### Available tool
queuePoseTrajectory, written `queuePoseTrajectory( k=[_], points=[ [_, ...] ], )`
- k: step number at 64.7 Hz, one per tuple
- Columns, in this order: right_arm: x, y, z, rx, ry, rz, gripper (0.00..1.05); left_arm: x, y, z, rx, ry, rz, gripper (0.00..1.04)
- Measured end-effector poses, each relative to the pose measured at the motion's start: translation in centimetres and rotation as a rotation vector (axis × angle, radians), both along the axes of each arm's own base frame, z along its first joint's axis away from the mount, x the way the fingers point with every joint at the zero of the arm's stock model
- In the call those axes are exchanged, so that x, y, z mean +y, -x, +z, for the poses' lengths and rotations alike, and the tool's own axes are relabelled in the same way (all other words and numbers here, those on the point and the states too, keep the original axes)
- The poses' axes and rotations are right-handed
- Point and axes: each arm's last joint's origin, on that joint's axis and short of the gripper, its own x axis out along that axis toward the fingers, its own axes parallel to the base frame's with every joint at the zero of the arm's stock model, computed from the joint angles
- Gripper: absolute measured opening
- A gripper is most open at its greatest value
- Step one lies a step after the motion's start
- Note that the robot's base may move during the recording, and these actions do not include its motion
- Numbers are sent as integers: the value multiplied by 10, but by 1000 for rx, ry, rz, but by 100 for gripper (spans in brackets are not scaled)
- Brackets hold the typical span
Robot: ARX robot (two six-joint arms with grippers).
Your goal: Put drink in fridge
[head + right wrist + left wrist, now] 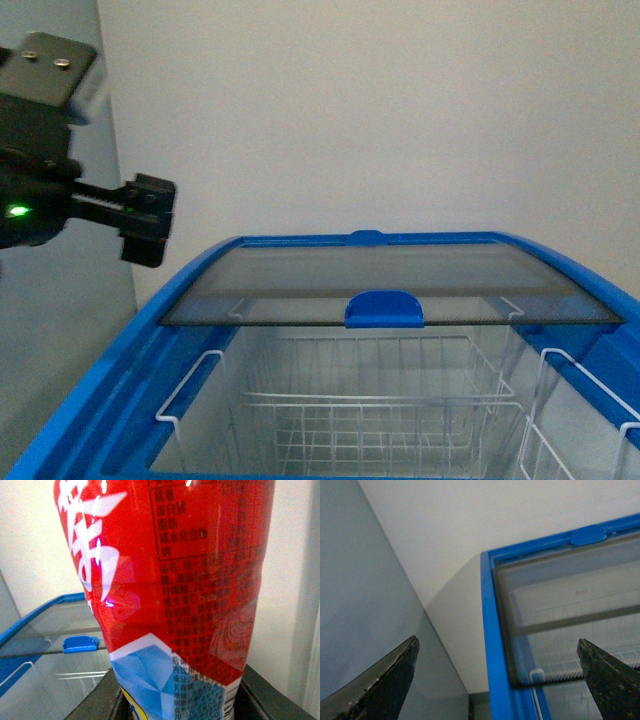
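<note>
While the right claw (182,699) grips the drink bottle (170,580) low on its body, red label with white lettering fills the right wrist view. Bottle is held in the air, outside the chest freezer (110,400), whose blue rim shows behind it. Glass lid (400,285) covers the freezer's far half, with a blue handle (384,309) on its near edge. Near half is open over white wire baskets (370,410). Left claw (146,220) hangs above the freezer's left side, fingers (385,685) spread wide, nothing between them.
</note>
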Motion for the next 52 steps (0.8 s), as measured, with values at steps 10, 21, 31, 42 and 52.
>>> queuePoseTrajectory(
  k=[10, 21, 31, 42, 52],
  points=[
    [0, 0, 0, 0, 0, -2, 40, 24, 55, -10, 68, 93, 21, 97],
    [0, 0, 0, 0, 0, -2, 40, 39, 141, -27, 44, 208, 121, 69],
    [-1, -1, 2, 88, 56, 56, 40, 49, 200, -62, 85, 222, 119, 46],
    [0, -1, 12, 406, 288, 370, 40, 62, 220, -70, -2, 246, 124, 20],
    [18, -47, 34, 366, 770, 481, 40, 62, 225, -85, 4, 250, 115, 3]
  ],
)
